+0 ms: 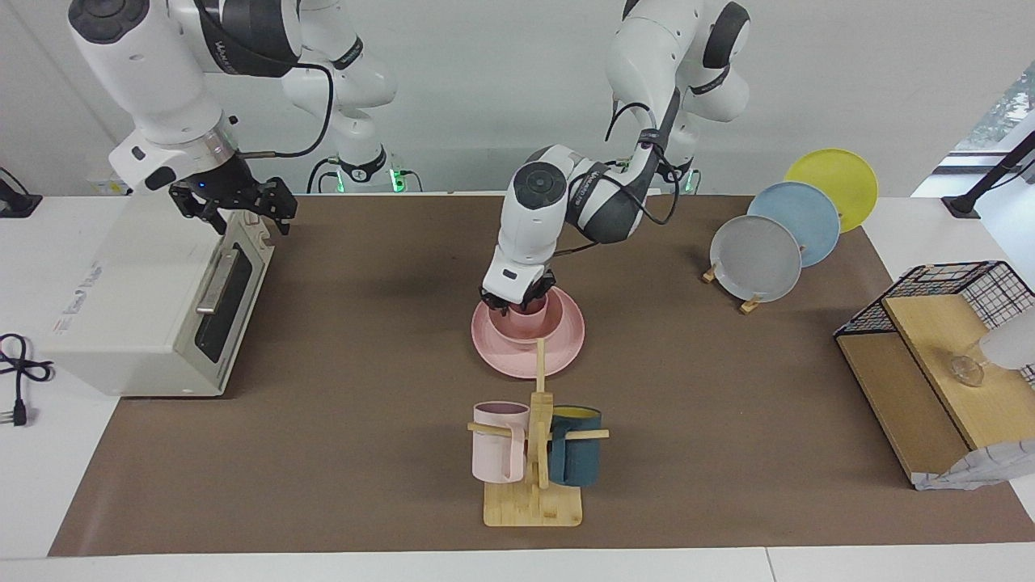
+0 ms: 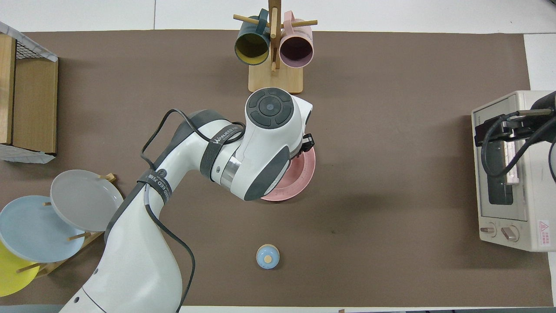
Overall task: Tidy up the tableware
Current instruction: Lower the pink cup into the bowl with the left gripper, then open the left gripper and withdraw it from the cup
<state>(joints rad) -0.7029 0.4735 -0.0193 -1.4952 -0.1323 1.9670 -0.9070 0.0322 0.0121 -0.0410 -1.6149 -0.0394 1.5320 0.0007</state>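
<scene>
Facing view: left end effector was down at the pink bowl, at the rim on the robots' side. A darker pink shape between the fingers looked like the cup, sitting in the bowl; couldn't tell whether the fingers were clamped on it or apart. Bowl sat on the pink plate, mid-tabletop, nearer to the robots than the mug rack.

Key relation: the stack was straight below the left end effector, so the next move looks purely vertical, a release or a lift. The stack is round, no long axis to align to. The left arm was clearly the nearer one.

Right end effector hung over the toaster oven at the right arm's end, fingers spread, waiting.

Overhead view: the left arm covered the cup and part of the bowl; only part of the bowl and the plate's edge showed. Set was matte pink, matching, nested and level, as far as I could see.
</scene>
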